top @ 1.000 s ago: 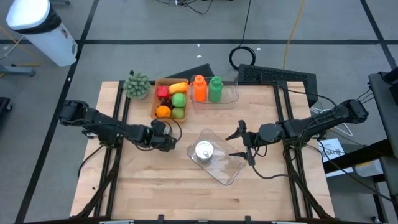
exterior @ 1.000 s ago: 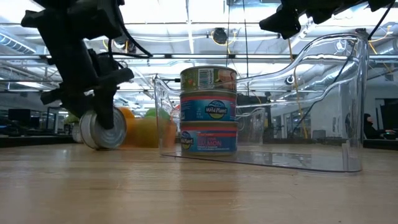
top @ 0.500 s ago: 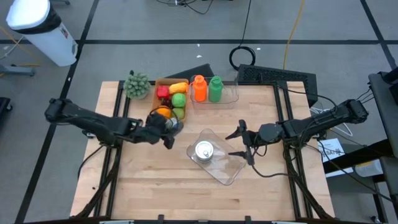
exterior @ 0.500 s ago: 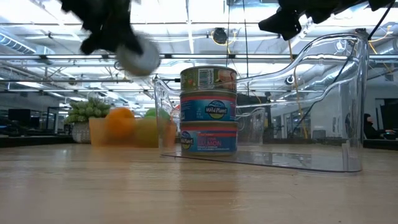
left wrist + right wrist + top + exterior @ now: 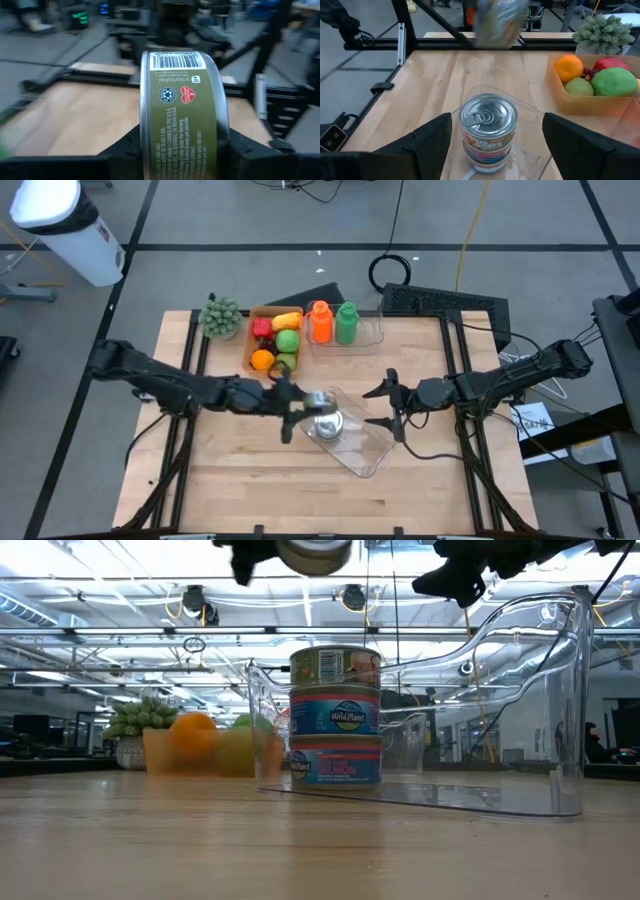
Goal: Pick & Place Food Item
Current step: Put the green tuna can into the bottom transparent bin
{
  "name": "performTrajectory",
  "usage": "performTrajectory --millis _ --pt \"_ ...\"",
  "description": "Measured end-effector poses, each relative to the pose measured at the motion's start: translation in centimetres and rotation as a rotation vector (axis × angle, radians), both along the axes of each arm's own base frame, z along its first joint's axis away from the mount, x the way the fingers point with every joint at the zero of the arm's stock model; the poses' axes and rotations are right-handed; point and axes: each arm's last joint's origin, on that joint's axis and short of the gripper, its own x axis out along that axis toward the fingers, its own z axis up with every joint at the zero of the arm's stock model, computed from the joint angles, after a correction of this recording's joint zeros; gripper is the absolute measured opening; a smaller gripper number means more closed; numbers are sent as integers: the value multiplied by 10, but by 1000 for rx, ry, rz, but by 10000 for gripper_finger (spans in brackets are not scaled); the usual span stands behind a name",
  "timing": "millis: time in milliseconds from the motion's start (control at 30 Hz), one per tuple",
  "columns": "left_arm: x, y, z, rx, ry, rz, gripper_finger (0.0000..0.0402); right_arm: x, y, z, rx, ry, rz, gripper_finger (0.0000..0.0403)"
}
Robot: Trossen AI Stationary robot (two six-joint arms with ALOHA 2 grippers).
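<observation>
A tin can [image 5: 182, 112] with a green label and barcode is held on its side between the fingers [image 5: 125, 152] of the left gripper [image 5: 300, 402], which are clenched on its two flat ends. In the high view the can is seen raised clear of the surface [image 5: 230, 480], at the far-left edge of the clear plastic bin [image 5: 362, 452], just beside and above the stack of cans [image 5: 335, 715] already standing in it. In the low view the can is carried at the very top of the picture, well above the stack and slightly to its left.

Three cans are counted in the stack in the low view, one upon another and upright, inside the bin. These are judged to be placed. The fourth can is judged to be picked and in transit; it is not yet set down. What remains, by judgement, is for it to be brought over the bin, turned or lowered, and released, either on the stack or beside it.

The right gripper [image 5: 392, 405] is held at the far-right side of the bin, its fingers [image 5: 432, 140] spread wide and grasping nothing; the stack is seen between them in the right wrist view, without contact.

An orange tray of fruit [image 5: 272, 340] and two bottles [image 5: 333, 322] stand at the back of the surface, well apart from the work.
</observation>
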Motion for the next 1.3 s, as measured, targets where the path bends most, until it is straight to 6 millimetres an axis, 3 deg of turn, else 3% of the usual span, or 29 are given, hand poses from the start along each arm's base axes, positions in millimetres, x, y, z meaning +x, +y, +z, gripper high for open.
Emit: performTrajectory --millis 267,667,1133,1300 --pt "28 -1 -23 -13 -47 -122 145 0 1 0 36 -4 -3 293" --pt "32 0 -31 -8 -25 -138 145 -7 -3 -30 -13 -195 12 293" --pt "32 1 -34 -5 9 -116 145 35 -13 -49 86 -389 69 293" --pt "32 3 -36 -11 27 -91 145 49 -11 -43 143 -399 137 297"
